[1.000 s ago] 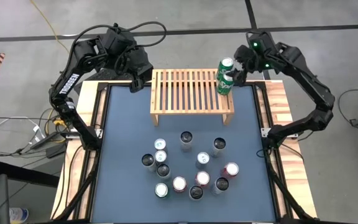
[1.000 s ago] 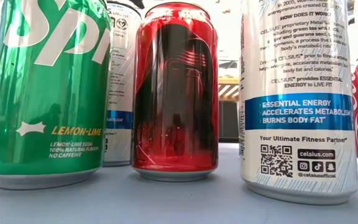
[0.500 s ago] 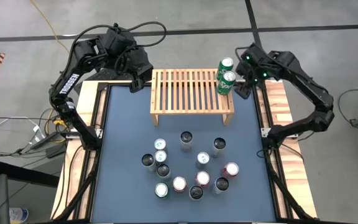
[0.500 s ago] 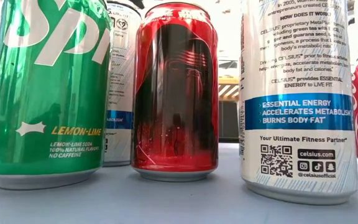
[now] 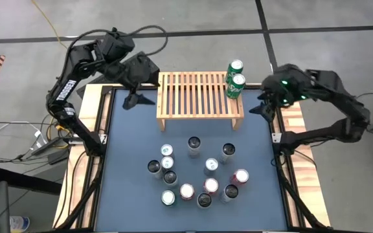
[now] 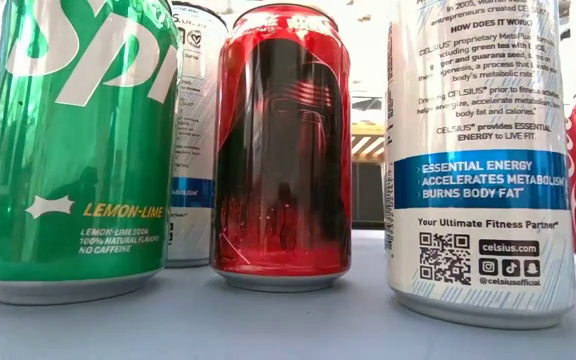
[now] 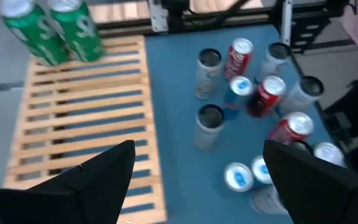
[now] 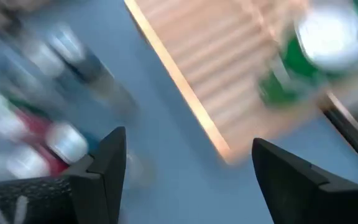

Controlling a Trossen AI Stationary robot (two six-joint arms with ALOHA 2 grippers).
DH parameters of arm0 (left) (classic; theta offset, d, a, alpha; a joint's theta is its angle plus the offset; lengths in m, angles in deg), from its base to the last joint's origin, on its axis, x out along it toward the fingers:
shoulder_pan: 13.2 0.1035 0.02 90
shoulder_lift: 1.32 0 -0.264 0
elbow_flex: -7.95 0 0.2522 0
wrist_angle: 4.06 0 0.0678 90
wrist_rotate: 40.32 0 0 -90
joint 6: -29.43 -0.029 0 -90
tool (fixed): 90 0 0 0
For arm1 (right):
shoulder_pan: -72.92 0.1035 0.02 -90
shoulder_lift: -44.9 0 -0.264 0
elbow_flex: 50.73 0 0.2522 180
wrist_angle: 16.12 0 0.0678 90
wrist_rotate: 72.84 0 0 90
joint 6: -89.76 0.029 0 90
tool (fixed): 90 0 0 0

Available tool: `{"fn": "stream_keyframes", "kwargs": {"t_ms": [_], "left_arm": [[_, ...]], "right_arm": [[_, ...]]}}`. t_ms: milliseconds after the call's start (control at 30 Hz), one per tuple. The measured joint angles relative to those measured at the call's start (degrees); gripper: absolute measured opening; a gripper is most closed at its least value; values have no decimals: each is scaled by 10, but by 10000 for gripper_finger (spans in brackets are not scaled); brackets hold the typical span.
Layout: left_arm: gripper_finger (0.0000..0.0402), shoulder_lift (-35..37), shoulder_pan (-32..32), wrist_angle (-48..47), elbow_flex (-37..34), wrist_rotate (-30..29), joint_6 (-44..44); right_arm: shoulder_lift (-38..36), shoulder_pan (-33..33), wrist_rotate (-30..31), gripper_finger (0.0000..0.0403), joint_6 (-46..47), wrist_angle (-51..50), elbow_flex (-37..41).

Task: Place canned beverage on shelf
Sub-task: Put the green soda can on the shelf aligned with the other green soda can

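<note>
- The high view alone takes in the whole table: the shelf at the far edge of the blue mat, two green cans upright on its right end, one behind the other, and a loose cluster of cans standing on the mat nearer the camera.
- The left gripper hovers just off the shelf's left end, and the right gripper hangs just beyond its right end, apart from the green cans.
- The left wrist view shows this gripper's two dark fingers spread wide with nothing between them; beyond them lie the shelf slats, the two green cans at the far corner, and the cluster on the mat.
- The right wrist view is blurred, yet its dark fingers stand well apart and empty, with one green can's silver top and the shelf edge beyond them.
- The low view shows none of the arms, only cans close up on the table top.
- The shelf is light wood: parallel slats with gaps between them, set in a plain frame on short legs. Apart from the two green cans its top is bare.
- In the low view a green Sprite can reads "LEMON-LIME", "LEMON-LIME SODA", "100% NATURAL FLAVORS", "NO CAFFEINE".
- Beside it stands a red can printed with a dark masked figure.
- A white Celsius can carries a blue band reading "ESSENTIAL ENERGY ACCELERATES METABOLISM BURNS BODY FAT", then "Your Ultimate Fitness Partner", a QR code and "celsius.com".
</note>
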Motion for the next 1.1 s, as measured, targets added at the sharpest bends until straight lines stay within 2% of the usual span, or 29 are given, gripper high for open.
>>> {"fn": "stream_keyframes", "kwargs": {"t_ms": [100,200,300,367,467,567,633,733,800,933,1100], "left_arm": [[343,5,-25,-1,0,-15,29],[343,6,-50,-1,0,-29,42],[343,6,-79,14,0,-25,17],[343,11,-96,63,0,-19,1],[343,26,-113,164,0,-2,5],[343,39,-133,192,-2,-4,62],[343,45,-174,167,-22,-72,111],[343,40,-270,109,-62,-229,173],[343,29,-331,97,-93,-300,223],[343,9,-427,112,-142,-367,339],[343,-25,-508,175,-192,-409,457]], "right_arm": [[-24,65,3,280,56,128,0],[-39,116,39,280,63,208,0],[-52,150,106,280,26,239,0],[-58,167,142,280,-10,295,0],[-59,188,149,280,-97,360,-1],[-65,201,148,280,-110,337,0],[-70,207,148,280,-93,294,0],[-83,221,150,280,-62,236,0],[-92,228,150,280,-49,211,0],[-105,229,148,280,-44,199,0],[-119,229,121,280,-29,185,0]]}}
